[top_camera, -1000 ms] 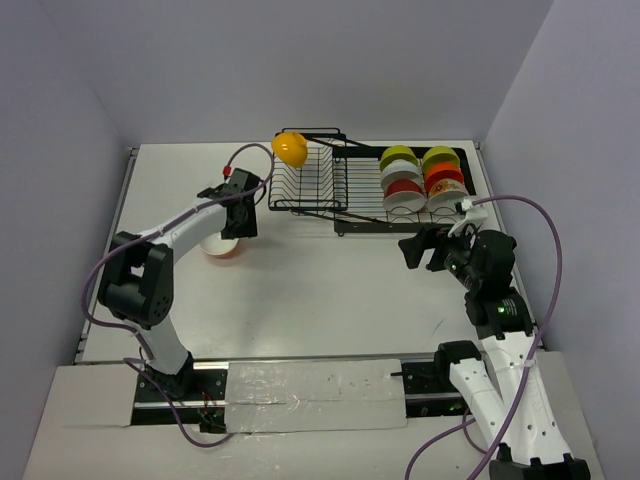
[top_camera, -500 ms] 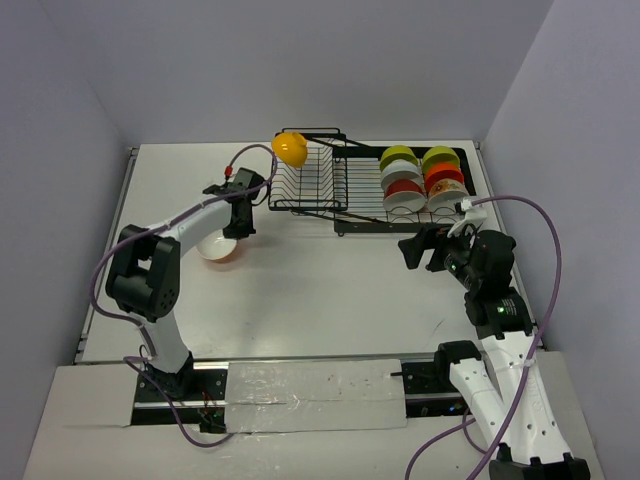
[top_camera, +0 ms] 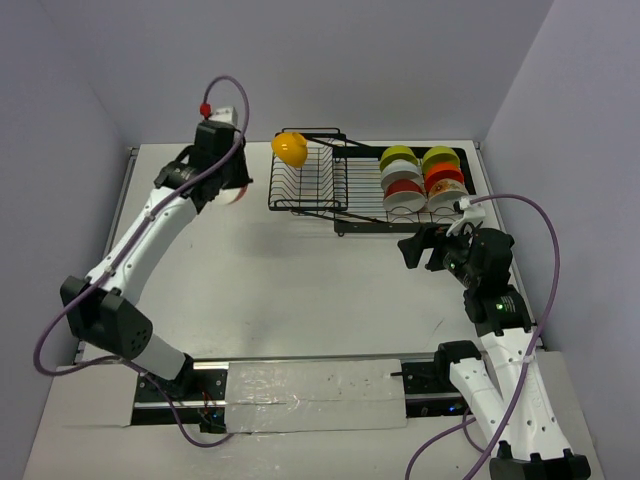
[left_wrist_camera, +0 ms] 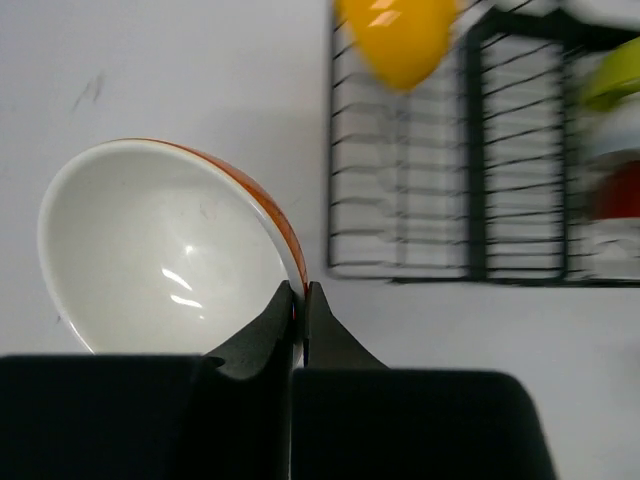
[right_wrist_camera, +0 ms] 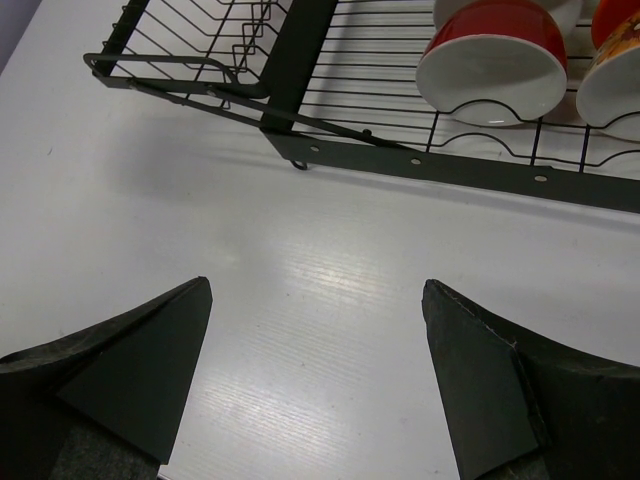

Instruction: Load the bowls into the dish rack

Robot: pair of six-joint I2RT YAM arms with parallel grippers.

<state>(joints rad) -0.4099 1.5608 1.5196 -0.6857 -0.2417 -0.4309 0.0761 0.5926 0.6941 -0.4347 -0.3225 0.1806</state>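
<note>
My left gripper (left_wrist_camera: pixel 300 292) is shut on the rim of a bowl (left_wrist_camera: pixel 165 250) that is white inside and orange outside, held lifted above the table left of the dish rack (top_camera: pixel 330 185). In the top view this gripper (top_camera: pixel 236 190) is raised at the back left, with the bowl mostly hidden behind it. A yellow-orange bowl (top_camera: pixel 290 149) rests on the rack's left corner. Several bowls (top_camera: pixel 422 176) stand in the rack's right tray. My right gripper (right_wrist_camera: pixel 315 300) is open and empty over the table, just in front of the rack (right_wrist_camera: pixel 300 90).
The grey walls close in the table at the back and sides. The rack's ribbed basket section (top_camera: pixel 305 175) holds nothing between the yellow-orange bowl and the filled tray. A red bowl (right_wrist_camera: pixel 492 60) stands nearest my right gripper.
My left gripper has lifted the white and orange bowl off the table and carried it up and back toward the rack's left end. The right arm has not moved.
</note>
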